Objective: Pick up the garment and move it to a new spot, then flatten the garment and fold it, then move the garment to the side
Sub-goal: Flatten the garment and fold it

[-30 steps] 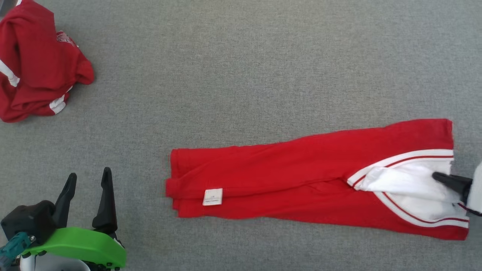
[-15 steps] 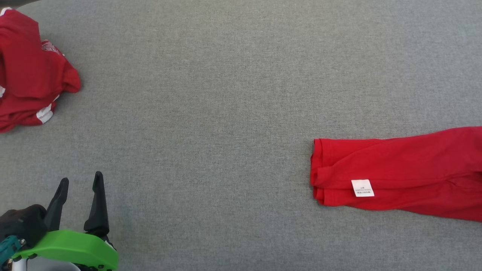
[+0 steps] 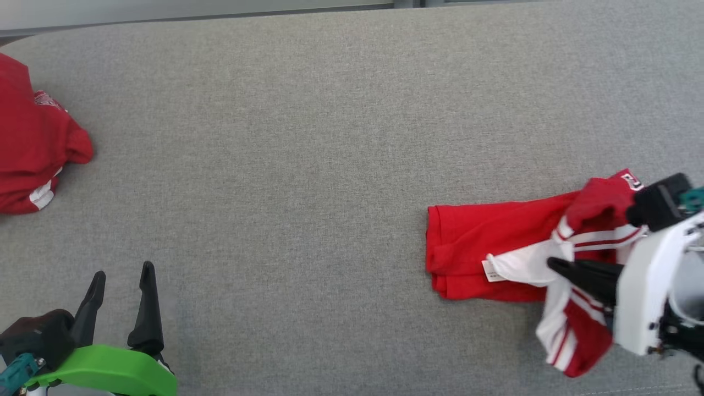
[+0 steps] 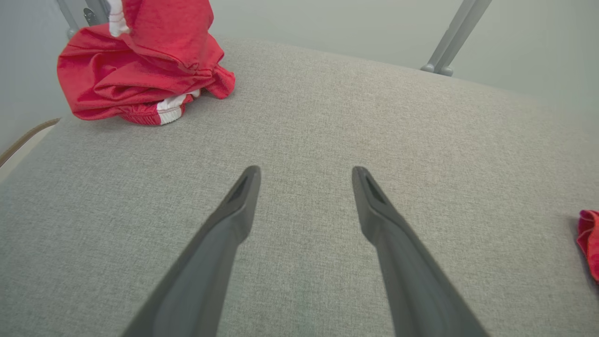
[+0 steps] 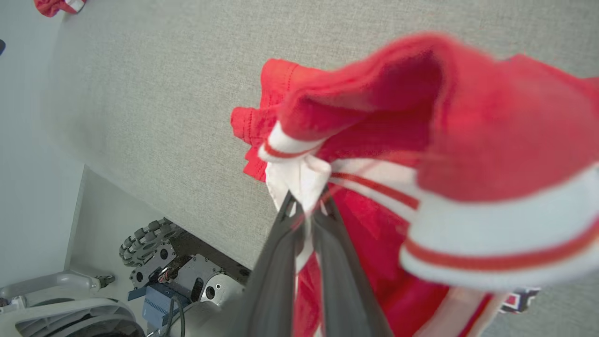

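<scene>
Two grippers: right gripper [image 3: 551, 264] pinched tight on the white striped edge of the red garment [image 3: 478, 236], that end lifted and bunched, the rest flat on the grey padded table [image 3: 308, 137], right side. Left gripper [image 3: 122, 278] jaws wide, empty, hovering lower left. Red clothing pile [image 3: 33, 148] crumpled far left.

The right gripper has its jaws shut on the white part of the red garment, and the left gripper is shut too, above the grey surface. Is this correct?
Not entirely. The left gripper is open: the left wrist view shows its jaws wide apart above the grey surface. The rest stands: the right gripper has its jaws shut on the white part of the red garment.
</scene>
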`<state>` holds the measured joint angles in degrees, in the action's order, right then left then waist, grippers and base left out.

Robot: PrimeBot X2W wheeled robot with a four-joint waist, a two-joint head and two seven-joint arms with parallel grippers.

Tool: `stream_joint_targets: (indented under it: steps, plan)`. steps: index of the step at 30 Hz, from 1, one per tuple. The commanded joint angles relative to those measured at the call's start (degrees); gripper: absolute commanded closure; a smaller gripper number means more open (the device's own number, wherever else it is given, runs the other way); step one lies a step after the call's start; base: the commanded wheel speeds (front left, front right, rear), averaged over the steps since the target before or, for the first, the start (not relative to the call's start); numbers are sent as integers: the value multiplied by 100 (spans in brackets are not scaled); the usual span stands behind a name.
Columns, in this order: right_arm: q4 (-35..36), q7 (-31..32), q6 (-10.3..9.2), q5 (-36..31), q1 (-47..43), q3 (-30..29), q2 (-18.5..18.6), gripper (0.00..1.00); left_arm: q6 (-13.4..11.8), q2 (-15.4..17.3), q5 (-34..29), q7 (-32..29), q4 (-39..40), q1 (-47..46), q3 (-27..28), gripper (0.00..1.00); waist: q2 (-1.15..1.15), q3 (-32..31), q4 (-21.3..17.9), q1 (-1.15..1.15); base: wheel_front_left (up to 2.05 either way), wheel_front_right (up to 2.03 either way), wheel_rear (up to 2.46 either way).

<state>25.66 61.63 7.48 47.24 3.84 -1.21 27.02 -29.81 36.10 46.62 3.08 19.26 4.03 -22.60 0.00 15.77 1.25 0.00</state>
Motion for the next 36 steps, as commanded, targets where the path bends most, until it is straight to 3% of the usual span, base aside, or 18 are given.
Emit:
stream_joint_targets:
  steps: [1,7,16,17,22,28,32,33,34,36]
  plan:
    - [-92,-86,2,-172,174,222,-109,100,8,-11,13,-7,-35,-41,-3,0,0,-51,-58,0,0,0,0]
    - [-1100,-550,2,-991,1114,1508,-734,100,64,-13,14,-74,-121,-145,-84,0,0,-19,-134,0,0,0,0]
    - [-2550,-1105,2,-1580,1970,2387,-1134,100,138,-94,22,-164,-281,-287,-222,0,0,-67,-68,0,0,0,0]
    - [-2661,-1195,2,-1662,2038,2423,-1146,0,145,-104,29,-172,-298,-296,-234,0,0,-85,-57,0,0,0,0]
    - [-2771,-1547,3,-1688,2191,2641,-1370,0,125,-123,62,-144,-347,-215,-238,0,0,-183,-55,0,0,0,0]
    - [-1787,-1613,2,-1211,2023,2887,-1410,0,40,-58,101,-101,-265,-33,-142,0,0,-268,-140,0,0,0,0]
    - [-1192,-1559,1,-1048,1810,2396,-1147,0,-6,-48,86,-88,-167,0,-131,0,0,-237,-154,0,0,0,0]
    - [-950,-1438,1,-1003,1567,1858,-852,0,-22,-19,20,-63,-102,-11,-115,0,0,-181,-152,0,0,0,0]
    - [-950,-1438,1,-1003,1567,1858,-852,0,-22,-19,20,-63,-102,-11,-115,0,0,-181,-152,0,0,0,0]
    - [-878,-1282,2,-949,1262,1224,-544,0,-52,-1,-23,-23,-43,-33,-105,0,0,-122,-138,0,0,0,0]
